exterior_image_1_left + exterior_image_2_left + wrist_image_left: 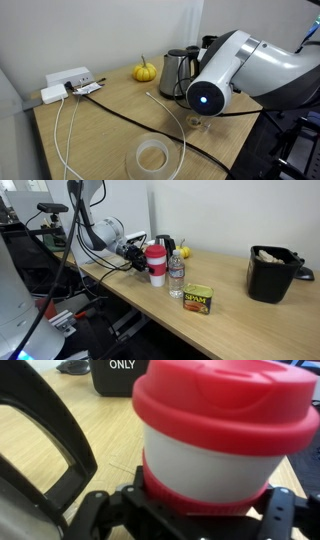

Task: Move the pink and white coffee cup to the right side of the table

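We see the tall, tapered pink and white coffee cup point(156, 263), with its red-pink lid, white band and red-pink sleeve, standing upright on the light wood-grain table point(245, 320) near the end where the arm is. In an exterior view the black gripper point(140, 252) meets it from the side. In the wrist view the cup sits close in front of the palm. The curved black kettle handle we can see stands clear of the cup's wall, with tabletop showing between, and the fingers are closed on the cup. Just beside the cup stands a clear plastic water bottle point(176, 276), and near that a blue and yellow Spam tin point(197, 300). A black bin with white lettering point(122, 372) sits beyond the cup.
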You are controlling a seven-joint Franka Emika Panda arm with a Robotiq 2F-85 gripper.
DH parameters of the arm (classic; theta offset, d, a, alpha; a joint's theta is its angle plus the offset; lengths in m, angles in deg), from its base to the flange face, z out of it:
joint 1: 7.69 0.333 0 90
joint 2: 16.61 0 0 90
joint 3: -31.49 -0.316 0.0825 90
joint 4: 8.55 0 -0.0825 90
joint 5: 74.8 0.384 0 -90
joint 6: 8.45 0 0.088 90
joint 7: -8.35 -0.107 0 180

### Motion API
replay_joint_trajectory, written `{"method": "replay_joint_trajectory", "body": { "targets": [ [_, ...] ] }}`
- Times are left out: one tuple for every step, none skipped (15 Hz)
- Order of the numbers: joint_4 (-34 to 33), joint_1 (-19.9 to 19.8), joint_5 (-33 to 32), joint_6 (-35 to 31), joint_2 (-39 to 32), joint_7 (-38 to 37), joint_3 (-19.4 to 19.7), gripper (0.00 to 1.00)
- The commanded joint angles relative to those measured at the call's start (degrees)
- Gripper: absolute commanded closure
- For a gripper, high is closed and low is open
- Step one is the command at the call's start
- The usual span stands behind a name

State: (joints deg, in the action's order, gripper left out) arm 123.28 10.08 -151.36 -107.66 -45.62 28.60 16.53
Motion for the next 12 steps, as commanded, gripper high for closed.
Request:
{"method": "replay_joint_trajectory", "body": {
  "targets": [
    [0.6, -1.1, 0.3, -0.3, 1.9, -0.2, -1.4, 0.33],
    [0.8, -1.1, 0.6, -0.1, 2.5, -0.1, -1.6, 0.33],
    [1.0, -1.0, 0.6, 0.2, 3.1, 0.0, -1.8, 0.33],
    [1.2, -0.9, 0.7, 0.6, 3.8, 0.0, -1.8, 0.33],
    [1.5, -0.9, 0.6, 0.8, 4.6, 0.0, -1.9, 0.33],
    [1.8, -0.9, 0.5, 1.2, 5.5, 0.2, -1.9, 0.33],
    [2.2, -0.8, 0.5, 1.6, 6.5, 0.5, -1.9, 0.33],
    [2.6, -0.9, 0.6, 2.1, 7.5, 1.0, -1.9, 0.33],
    [3.2, -0.9, 0.7, 2.7, 8.9, 2.0, -1.9, 0.33],
    [3.6, -0.9, 0.8, 3.5, 9.9, 2.8, -2.0, 0.33],
    [4.0, -1.0, 1.3, 4.4, 11.1, 3.9, -2.0, 0.33],
    [4.5, -1.1, 1.5, 4.7, 12.2, 5.0, -2.1, 0.33]
  ]
}}
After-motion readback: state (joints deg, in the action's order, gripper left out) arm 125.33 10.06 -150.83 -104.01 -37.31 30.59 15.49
